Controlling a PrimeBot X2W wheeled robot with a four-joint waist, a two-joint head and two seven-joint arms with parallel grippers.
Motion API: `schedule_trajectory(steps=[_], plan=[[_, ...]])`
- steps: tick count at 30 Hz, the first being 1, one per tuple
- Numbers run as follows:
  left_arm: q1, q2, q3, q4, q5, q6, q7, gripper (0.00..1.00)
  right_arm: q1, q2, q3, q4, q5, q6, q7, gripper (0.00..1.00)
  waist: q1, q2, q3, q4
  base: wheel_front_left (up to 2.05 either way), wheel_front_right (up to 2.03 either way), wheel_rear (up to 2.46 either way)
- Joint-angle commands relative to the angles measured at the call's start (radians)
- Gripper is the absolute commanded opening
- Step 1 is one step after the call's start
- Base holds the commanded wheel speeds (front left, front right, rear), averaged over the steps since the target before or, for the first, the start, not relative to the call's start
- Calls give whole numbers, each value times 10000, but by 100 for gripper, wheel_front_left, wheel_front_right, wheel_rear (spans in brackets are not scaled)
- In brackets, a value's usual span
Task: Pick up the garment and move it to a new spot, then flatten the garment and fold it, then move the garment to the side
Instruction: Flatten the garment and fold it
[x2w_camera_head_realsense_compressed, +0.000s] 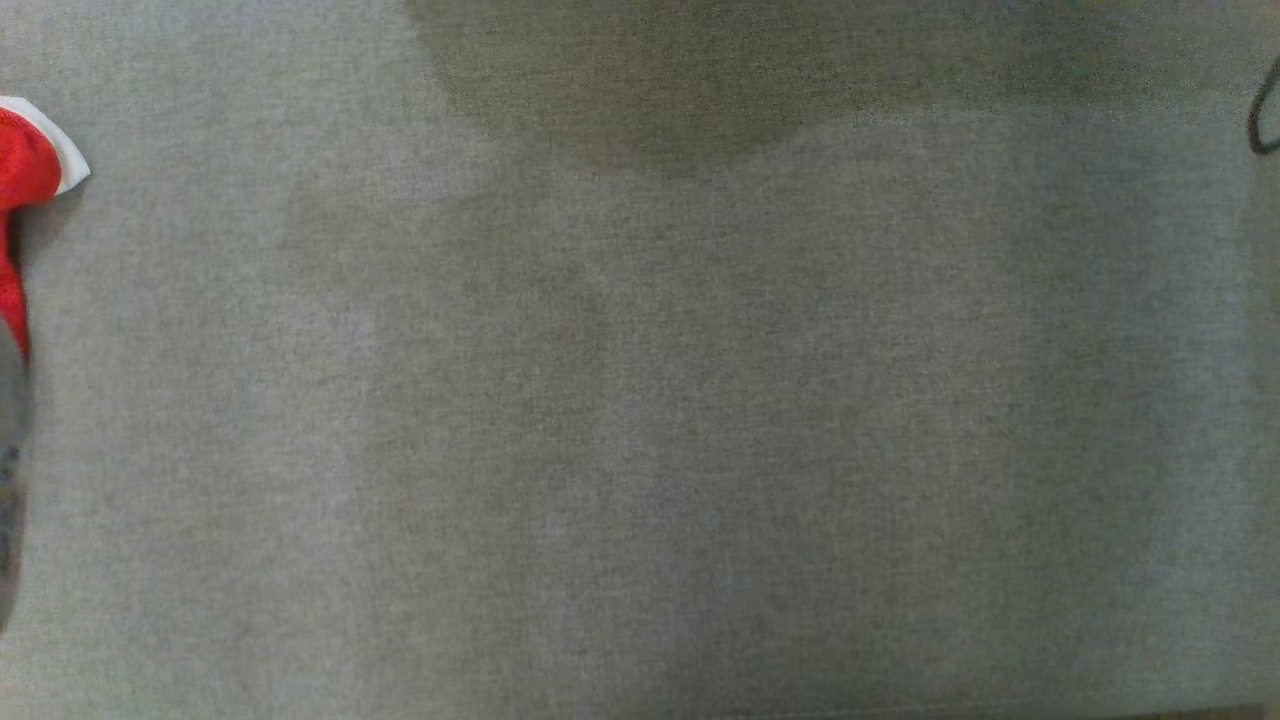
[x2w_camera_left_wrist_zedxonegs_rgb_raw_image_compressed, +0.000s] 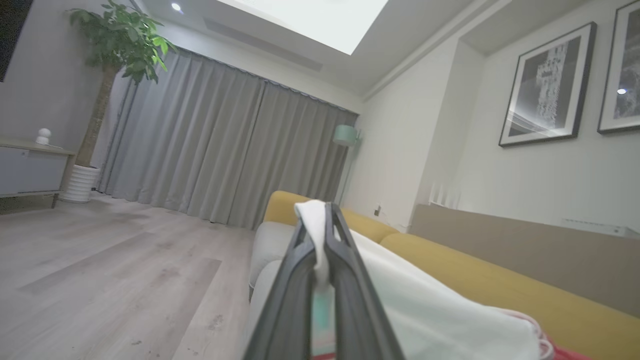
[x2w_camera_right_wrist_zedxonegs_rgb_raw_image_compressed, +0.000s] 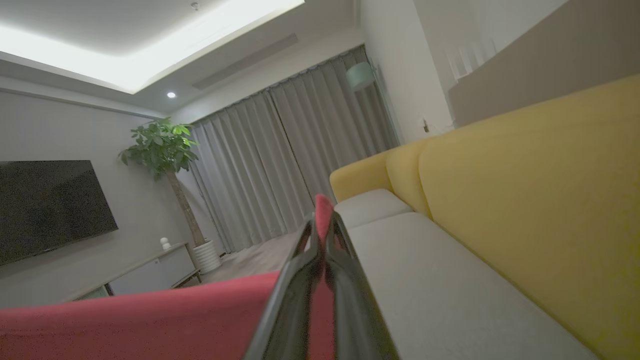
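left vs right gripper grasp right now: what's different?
The left gripper pinches a white part of the garment; the right gripper pinches a red part. In each wrist view, cloth trails right of the left gripper's fingers but left of the right gripper's. White cloth folds over the left gripper's tips; a red tip pokes straight up from the right gripper's. Shared: both are shut on cloth, with the sofa beyond.

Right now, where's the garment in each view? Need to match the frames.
Head view: garment at the far left edge, red with a white corner.
Left wrist view: garment, white part pinched in the left gripper, draping lower right.
Right wrist view: garment, red part pinched in the right gripper, spreading lower left.
Shared landmark: the potted plant beside the grey curtains, in both wrist views.
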Motion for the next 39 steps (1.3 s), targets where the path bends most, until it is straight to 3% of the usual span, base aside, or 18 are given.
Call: schedule_trajectory(steps=[1, 7, 11, 18, 27, 39], plan=[[-51, 429, -203, -401, -153, -53, -50, 0, 74, -73, -11, -143, 193, 69, -86, 0, -1, 1, 61, 29, 0, 0, 0], [1454, 467, -1545, -331, -828, -57, -181, 0, 1598, -204, 178, 365, 1122, 69, -104, 0, -1, 1, -63, 164, 0, 0, 0], [2622, 612, -2284, -295, -1159, -58, -300, 0, 2569, -226, 821, 1063, 1574, 69, 169, 0, -1, 1, -444, 149, 0, 0, 0], [5054, 1720, -3692, -934, -1676, -58, -420, 0, 3959, -532, 2478, 1436, 2112, 69, 1369, 0, -1, 1, -1405, -72, 0, 0, 0], [7662, 2826, -4762, -2156, -3005, -59, -372, 0, 5889, -1391, 3832, 1019, 3222, 69, 2566, 0, -1, 1, -2834, 92, 0, 0, 0], [9867, 3585, -5943, -3045, -3237, -59, -152, 0, 8034, -2174, 4678, 208, 4448, 69, 2920, 0, -1, 1, -4446, 123, 0, 0, 0]])
